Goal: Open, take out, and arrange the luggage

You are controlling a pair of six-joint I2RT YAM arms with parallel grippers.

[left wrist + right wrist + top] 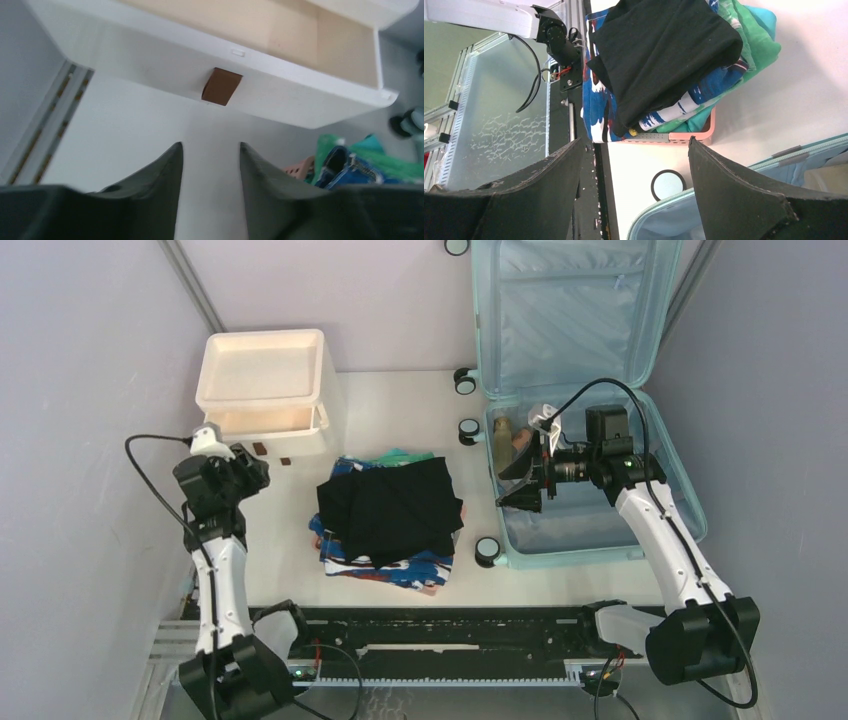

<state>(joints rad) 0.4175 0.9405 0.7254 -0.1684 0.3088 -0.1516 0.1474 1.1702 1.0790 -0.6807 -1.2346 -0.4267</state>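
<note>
Over to the right arm first: we see it rising from its base at the near right corner, white forearm angled up and inward, wrist bent so the right gripper (pixel 522 481) points left over the open luggage (pixel 572 315). From its wrist camera we get two broad, dark, matte fingers (pixel 734 195) spread wide apart, with nothing between them.

The left arm stands nearly upright at the near left, its elbow folded, and the left gripper (pixel 210 146) is aimed at the cream-white cabinet (pixel 263 390). We read those fingers as parted too, with a narrower gap that is also empty. Just ahead of them sits a small brown square tab (pixel 221 86) on the cabinet's smooth plastic front.

The luggage sits at the far right of the worktop (pixel 400 400). It is a pale aqua hard shell, with the lid tipped up against the back wall to show light blue creased lining, and the base lying flat. We count small black-and-white caster wheels (pixel 487 551) along its left edge. A pale yellowish item (pixel 502 440) lies in the base's far corner, and we cannot tell what it is.

In the middle of the worktop a shallow pink basket (pixel 704 132) with a slotted rim holds a soft heap of clothes. A black folded garment (pixel 664 45) lies on top, blue-and-white patterned fabric (pixel 599 112) spills over one side, and green cloth (pixel 754 37) lies beneath
</note>
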